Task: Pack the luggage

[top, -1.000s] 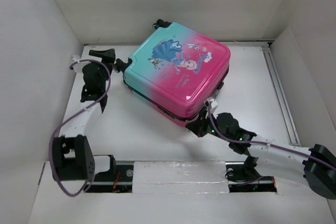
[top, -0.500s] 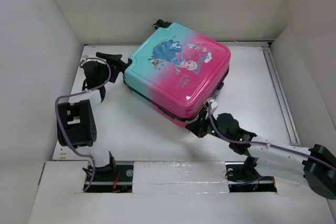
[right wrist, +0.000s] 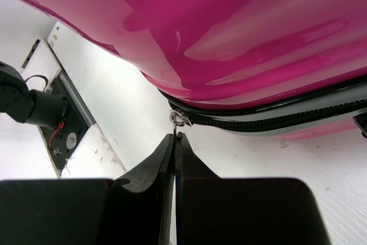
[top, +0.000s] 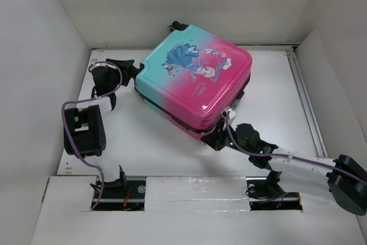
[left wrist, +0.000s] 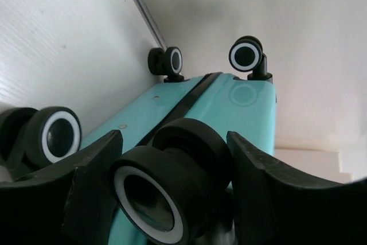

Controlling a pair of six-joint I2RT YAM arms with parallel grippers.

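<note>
The luggage (top: 198,76), a pink-to-teal suitcase with a cartoon princess, lies flat and shut in the middle of the table. My left gripper (top: 129,68) is at its teal left corner, its jaws closing round a black wheel (left wrist: 172,185). My right gripper (top: 217,136) is at the pink near corner, shut on the metal zipper pull (right wrist: 179,120) at the end of the black zipper (right wrist: 275,120). The pink shell (right wrist: 241,32) fills the upper part of the right wrist view.
White walls close in the table on the left, back and right. A metal rail (top: 304,104) runs along the right side. Other black wheels (left wrist: 246,55) stick out at the suitcase's far end. The arm bases (top: 120,190) sit at the near edge.
My left arm swung in from the left wall, and its gripper is closing round the suitcase's corner wheel. My right gripper has barely moved, still holding the zipper pull.
</note>
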